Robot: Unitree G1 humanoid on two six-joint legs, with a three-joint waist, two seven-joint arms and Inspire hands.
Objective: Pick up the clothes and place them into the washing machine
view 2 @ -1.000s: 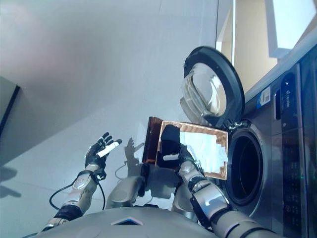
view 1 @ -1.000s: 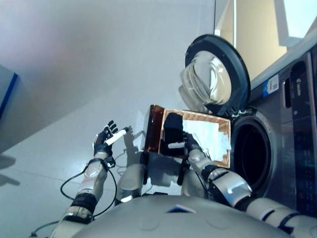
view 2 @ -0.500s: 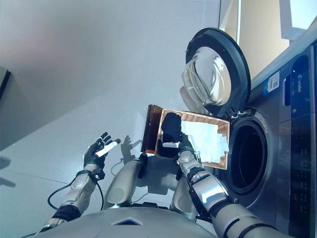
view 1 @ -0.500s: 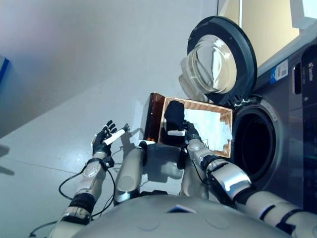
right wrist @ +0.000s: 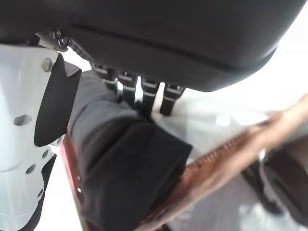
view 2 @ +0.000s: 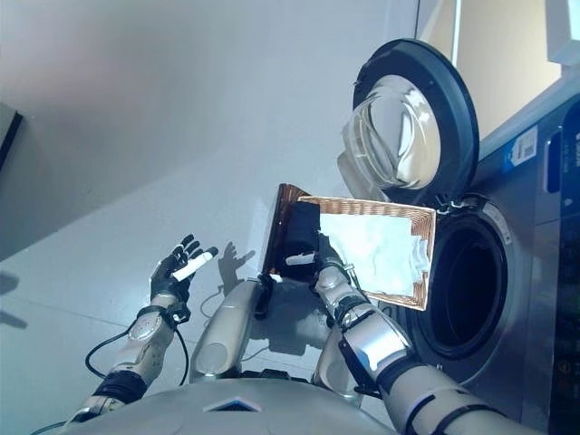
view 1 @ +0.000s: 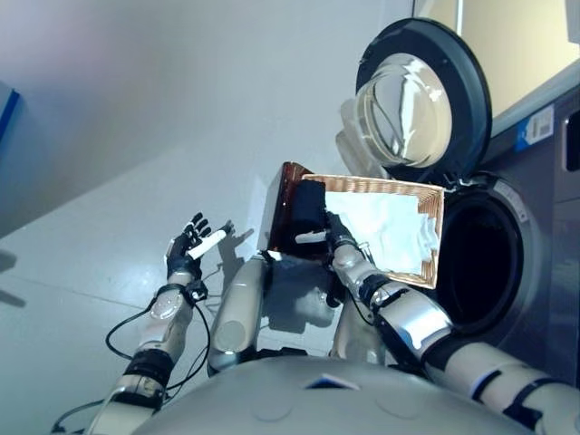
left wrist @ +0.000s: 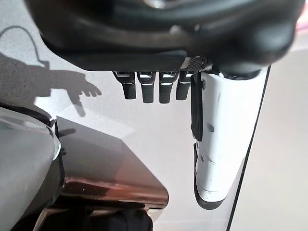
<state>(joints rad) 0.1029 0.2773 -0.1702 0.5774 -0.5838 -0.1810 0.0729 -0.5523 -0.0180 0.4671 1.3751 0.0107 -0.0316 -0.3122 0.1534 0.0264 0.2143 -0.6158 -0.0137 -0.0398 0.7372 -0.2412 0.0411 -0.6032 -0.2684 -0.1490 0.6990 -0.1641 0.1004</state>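
Right hand (view 1: 331, 237) is touching the black cloth (view 1: 306, 216) at the wicker basket (view 1: 433, 237) by the washing machine (view 1: 507, 263), while the left hand (view 1: 186, 254) hangs open, empty.

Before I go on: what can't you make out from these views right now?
- Washing machine drum: dark in both eye views; contents unseen.
- Right robot hand on the black garment: right wrist view shows the fingers disappearing into the cloth; grip unclear.
- Basket: white cloth covers whatever lies beneath.
- Left robot hand: open, holds nothing.
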